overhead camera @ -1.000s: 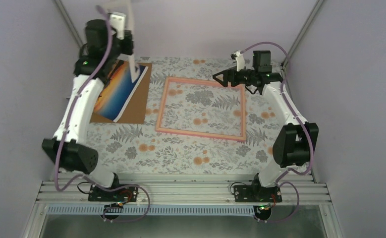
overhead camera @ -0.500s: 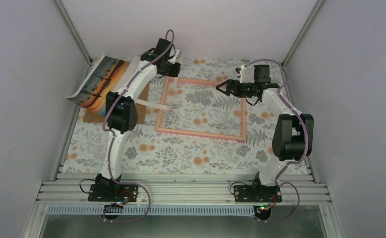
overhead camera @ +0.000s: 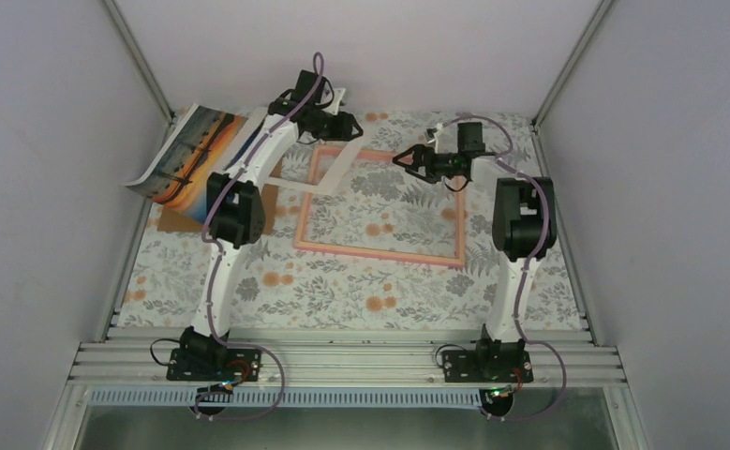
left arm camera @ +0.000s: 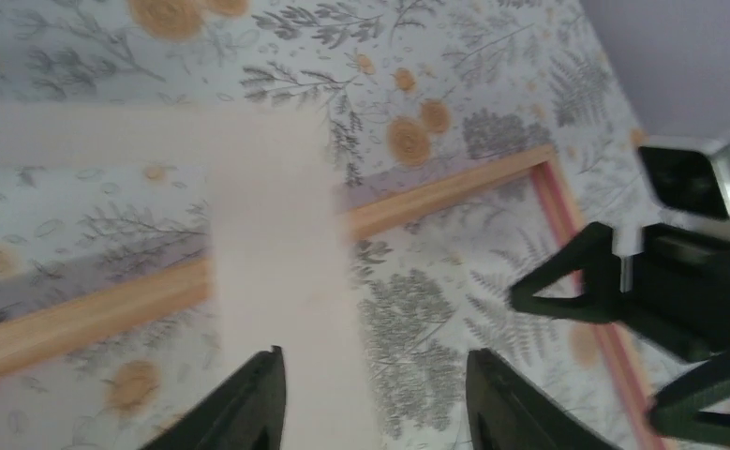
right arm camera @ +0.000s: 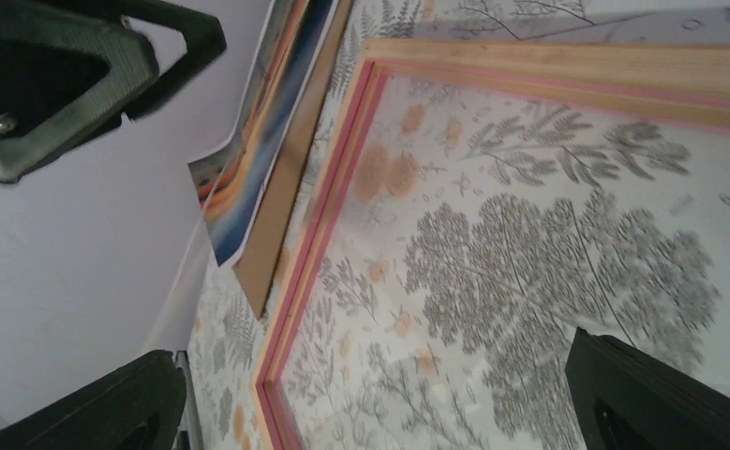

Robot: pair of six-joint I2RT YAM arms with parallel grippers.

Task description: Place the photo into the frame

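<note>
The photo (overhead camera: 192,150), an orange-and-blue sunset print, leans curled against the left wall over a brown cardboard sheet (overhead camera: 178,217); it also shows in the right wrist view (right arm camera: 248,159). The pink frame (overhead camera: 379,251) lies flat mid-table. My left gripper (overhead camera: 350,122) hovers over the frame's far left corner (left arm camera: 436,195), jaws apart (left arm camera: 375,403). A blurred white mat border (left arm camera: 276,234) runs between its fingers, close to the left finger (left arm camera: 248,403). My right gripper (overhead camera: 403,161) is open over the frame's far edge (right arm camera: 319,234), nothing between its fingers (right arm camera: 370,412).
The white mat border (overhead camera: 328,173) lies slanted across the frame's left corner. Enclosure walls rise close on the left, back and right. The two grippers point at each other, a short gap apart; the right one shows in the left wrist view (left arm camera: 623,300).
My left arm swung from high at the left down to the frame's far left corner with the mat, then its jaws opened. The photo went from flat on the cardboard to leaning on the wall. The right gripper moved down.
</note>
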